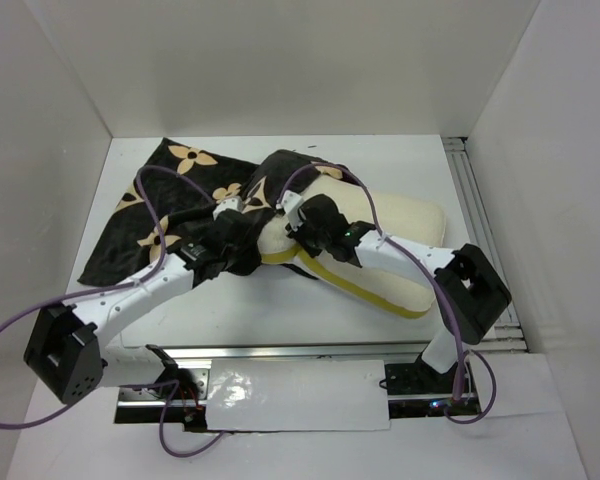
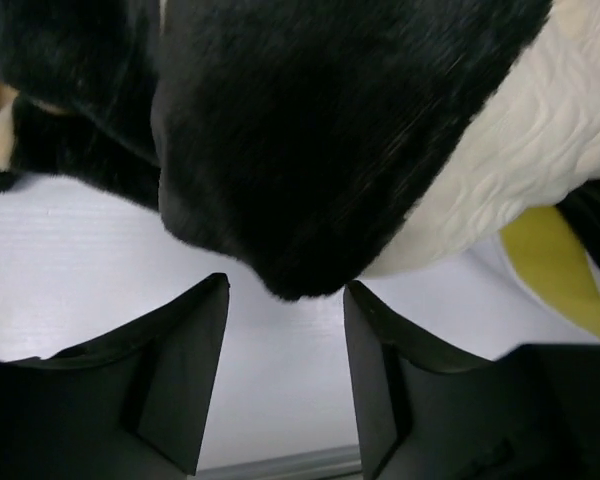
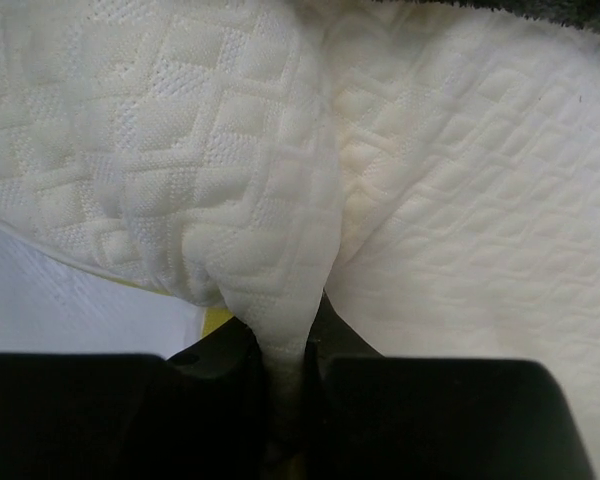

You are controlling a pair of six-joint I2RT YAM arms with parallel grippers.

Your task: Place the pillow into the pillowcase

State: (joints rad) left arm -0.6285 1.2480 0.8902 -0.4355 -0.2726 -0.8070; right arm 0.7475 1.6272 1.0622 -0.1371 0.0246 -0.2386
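Observation:
The cream pillow (image 1: 410, 235) lies on the right half of the table, its pale yellow edge (image 1: 365, 290) facing front. Its left end is inside the mouth of the dark flowered pillowcase (image 1: 180, 200), which spreads toward the back left. My right gripper (image 1: 302, 236) is shut on a pinched fold of the pillow (image 3: 460, 200), and the fold runs down between my jaws (image 3: 285, 335). My left gripper (image 2: 286, 285) is open just in front of the pillowcase rim (image 2: 320, 130), whose plush tip hangs at my fingertips with nothing clamped. The pillow (image 2: 520, 150) shows beside that rim.
White walls close in the table (image 1: 210, 310) at the back and both sides. A metal rail (image 1: 480, 220) runs along the right edge and another (image 1: 310, 352) along the front, with a white sheet (image 1: 300, 395) below it. Purple cables loop over both arms.

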